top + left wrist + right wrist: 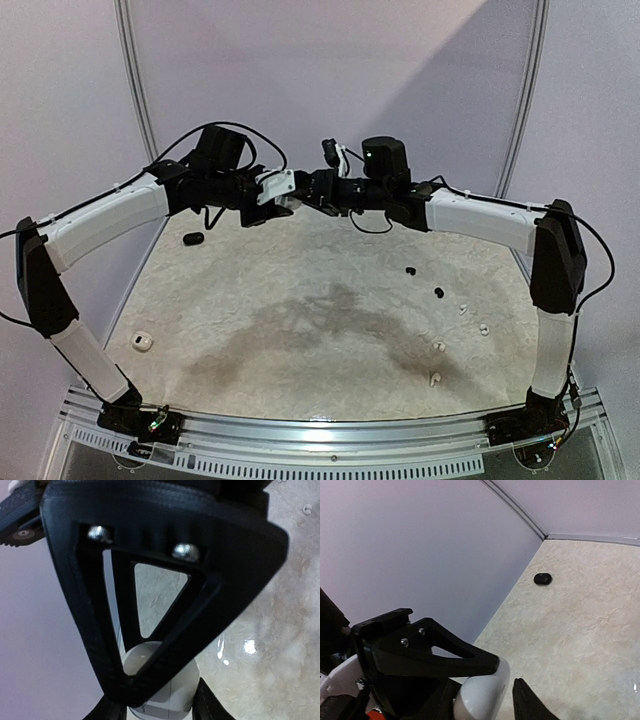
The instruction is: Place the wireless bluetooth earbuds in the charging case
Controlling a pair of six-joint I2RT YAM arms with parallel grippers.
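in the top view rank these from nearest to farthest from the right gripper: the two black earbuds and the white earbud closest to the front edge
From the right gripper, closing on a white case:
1. rear black earbud, right of centre, farthest back of the three
2. second black earbud, a little further right and forward
3. front white earbud, front right, near the table edge

Top view high, looking down; wrist views close; table (300, 330) shared.

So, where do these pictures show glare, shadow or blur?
Top external: a broad dark patch, perhaps shadow, crosses the beige marbled table. Left wrist: a black triangular gripper finger fills the frame, soft; white glare spots shine on the table. Right wrist: the small black oval case looks fairly sharp.
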